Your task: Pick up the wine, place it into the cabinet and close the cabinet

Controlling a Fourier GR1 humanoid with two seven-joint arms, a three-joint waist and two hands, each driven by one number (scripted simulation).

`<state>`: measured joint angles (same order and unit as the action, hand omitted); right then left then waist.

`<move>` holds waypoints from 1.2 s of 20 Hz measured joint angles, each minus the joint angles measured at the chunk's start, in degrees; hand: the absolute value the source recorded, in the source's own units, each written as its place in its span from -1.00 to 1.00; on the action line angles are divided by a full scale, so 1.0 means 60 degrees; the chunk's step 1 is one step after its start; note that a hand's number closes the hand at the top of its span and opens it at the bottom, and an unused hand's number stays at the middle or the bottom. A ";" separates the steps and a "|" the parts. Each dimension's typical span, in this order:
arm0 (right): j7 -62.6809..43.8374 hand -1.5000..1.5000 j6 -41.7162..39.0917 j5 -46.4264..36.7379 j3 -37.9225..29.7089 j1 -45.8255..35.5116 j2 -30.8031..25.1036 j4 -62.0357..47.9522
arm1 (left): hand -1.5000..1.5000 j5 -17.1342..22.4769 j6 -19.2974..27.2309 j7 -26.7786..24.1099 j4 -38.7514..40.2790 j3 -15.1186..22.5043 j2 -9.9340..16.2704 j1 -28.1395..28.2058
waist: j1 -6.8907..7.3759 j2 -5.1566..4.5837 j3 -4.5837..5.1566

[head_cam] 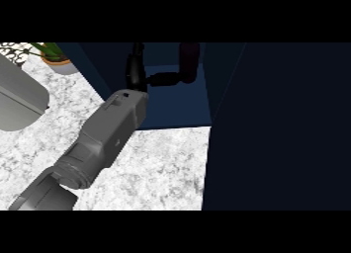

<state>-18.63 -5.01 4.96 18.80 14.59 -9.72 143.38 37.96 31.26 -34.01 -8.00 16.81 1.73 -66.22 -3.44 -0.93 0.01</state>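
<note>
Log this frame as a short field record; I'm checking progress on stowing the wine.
wine bottle: inside the cabinet
robot hand: inside the cabinet, just left of the bottle; grip cannot be told
cabinet: dark blue, not yet closed
counter: white marbled top
potted plant: far left on the counter

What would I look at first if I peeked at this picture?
Probably the big grey forearm stretching up from the bottom left across the white marble counter. Its black hand reaches into the dark blue cabinet, right beside a dark wine bottle standing inside. Next you might spot the cabinet's wide dark door filling the right side, and a little potted plant at the top left.
</note>
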 measured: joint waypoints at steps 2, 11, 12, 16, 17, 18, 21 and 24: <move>0.0029 -1.00 -0.0017 0.0006 0.0032 0.0058 0.0023 0.0011 | -1.00 -0.0004 -0.0266 -0.0174 -0.0166 -0.0060 -0.0037 0.0056 | 0.0062 0.0027 0.0000; -0.0176 -1.00 0.0181 0.0017 -0.0009 0.0142 0.0099 0.0082 | -1.00 -0.0002 -0.0945 -0.0643 -0.1496 -0.0257 -0.0187 0.0621 | 0.0418 0.0188 -0.0003; -0.0205 -1.00 0.0211 0.0012 0.0012 0.0147 0.0119 0.0078 | -1.00 -0.0032 -0.0913 -0.0610 -0.1762 -0.0206 -0.0210 0.0759 | 0.0478 0.0213 -0.0003; -0.0313 -1.00 0.0298 -0.0002 0.0073 0.0097 0.0134 0.0092 | -1.00 -0.0129 -0.1074 -0.0408 -0.2727 -0.0069 -0.0117 0.1338 | 0.0588 0.0255 -0.0002; -0.0312 -1.00 0.0318 -0.0013 0.0076 0.0094 0.0141 0.0080 | -1.00 -0.0163 -0.1029 -0.0273 -0.3088 -0.0008 -0.0081 0.1476 | 0.0625 0.0268 -0.0002; -0.0314 -1.00 0.0354 -0.0023 0.0115 0.0088 0.0163 0.0077 | -1.00 -0.0214 -0.0943 -0.0212 -0.3419 0.0065 -0.0071 0.1672 | 0.0651 0.0279 -0.0003; -0.0396 -1.00 0.0404 -0.0048 0.0230 0.0065 0.0154 0.0080 | -1.00 -0.0330 -0.0857 0.0068 -0.4442 0.0276 0.0031 0.2309 | 0.0683 0.0288 -0.0002; -0.0365 -1.00 0.0482 -0.0072 0.0366 0.0166 0.0159 0.0100 | -1.00 -0.0458 -0.0852 0.0365 -0.5466 0.0573 0.0156 0.2994 | 0.0685 0.0300 -0.0003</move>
<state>-20.82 -2.12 4.53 21.00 15.59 -8.77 143.99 35.21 26.15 -31.82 -40.79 20.25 2.67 -48.25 0.67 0.87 -0.01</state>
